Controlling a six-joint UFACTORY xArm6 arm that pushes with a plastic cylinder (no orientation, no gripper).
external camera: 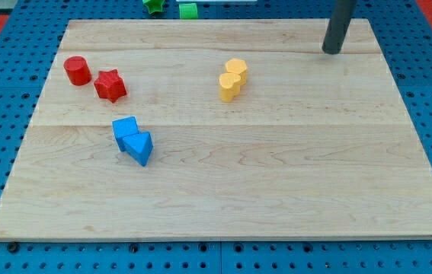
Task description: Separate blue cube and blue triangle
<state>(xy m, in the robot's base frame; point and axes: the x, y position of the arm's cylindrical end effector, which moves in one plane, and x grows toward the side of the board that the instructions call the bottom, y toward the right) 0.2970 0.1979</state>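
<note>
The blue cube (pixel 124 130) sits on the wooden board (pixel 276 175) at the view's left of centre. The blue triangle (pixel 140 146) touches it on its lower right side. My tip (pixel 331 51) is at the view's top right, far from both blue blocks, with nothing touching it.
A red cylinder (pixel 77 70) and a red star (pixel 110 85) lie at the upper left. Two yellow blocks (pixel 233 78) stand together near the top centre. Two green blocks (pixel 188 9) lie off the board at the top edge. Blue pegboard surrounds the board.
</note>
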